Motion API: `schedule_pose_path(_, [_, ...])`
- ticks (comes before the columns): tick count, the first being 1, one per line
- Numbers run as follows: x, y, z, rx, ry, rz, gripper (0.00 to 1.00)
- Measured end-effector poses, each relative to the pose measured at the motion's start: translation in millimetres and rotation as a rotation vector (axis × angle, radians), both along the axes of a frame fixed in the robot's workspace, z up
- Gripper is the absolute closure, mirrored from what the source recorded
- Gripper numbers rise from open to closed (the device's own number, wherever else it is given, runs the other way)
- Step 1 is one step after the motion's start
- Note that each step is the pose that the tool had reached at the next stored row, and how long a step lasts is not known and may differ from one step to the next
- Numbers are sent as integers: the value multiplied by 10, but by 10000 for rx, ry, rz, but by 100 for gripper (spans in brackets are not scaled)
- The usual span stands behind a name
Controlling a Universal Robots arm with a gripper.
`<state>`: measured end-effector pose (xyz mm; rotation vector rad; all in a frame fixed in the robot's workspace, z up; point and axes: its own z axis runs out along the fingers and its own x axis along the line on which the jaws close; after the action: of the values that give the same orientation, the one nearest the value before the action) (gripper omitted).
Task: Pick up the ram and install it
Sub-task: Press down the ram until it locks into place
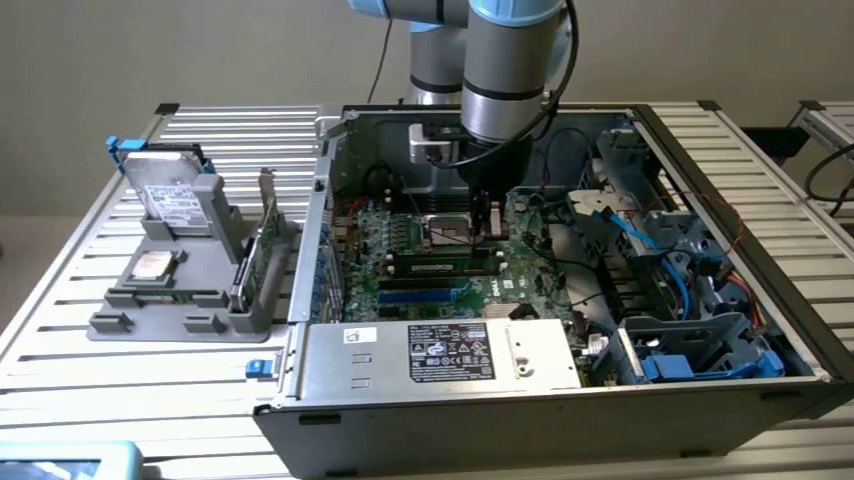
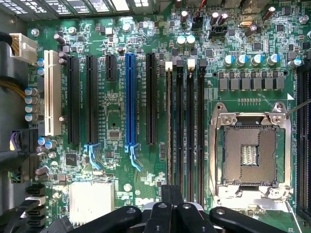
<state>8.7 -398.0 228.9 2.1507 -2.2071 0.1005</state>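
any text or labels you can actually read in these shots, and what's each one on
No text reads clearly.
Power supply label: logos and print, too small to read.
White sticker on the case: too small to read.
Motherboard markings beside the slots: too fine to read.
Drive label: unreadable.
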Motion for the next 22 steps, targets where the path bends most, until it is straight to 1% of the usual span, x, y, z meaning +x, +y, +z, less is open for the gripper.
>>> schedule_pose_path(18, [0,0,-33,-1,0,0,89])
schedule_pose_path(19, [-2,1,-23,10,2,-4,89])
schedule_pose_path(20, [-6,1,9,13,-1,-5,89])
schedule_pose_path(22, [-19,0,73,2,0,0,89])
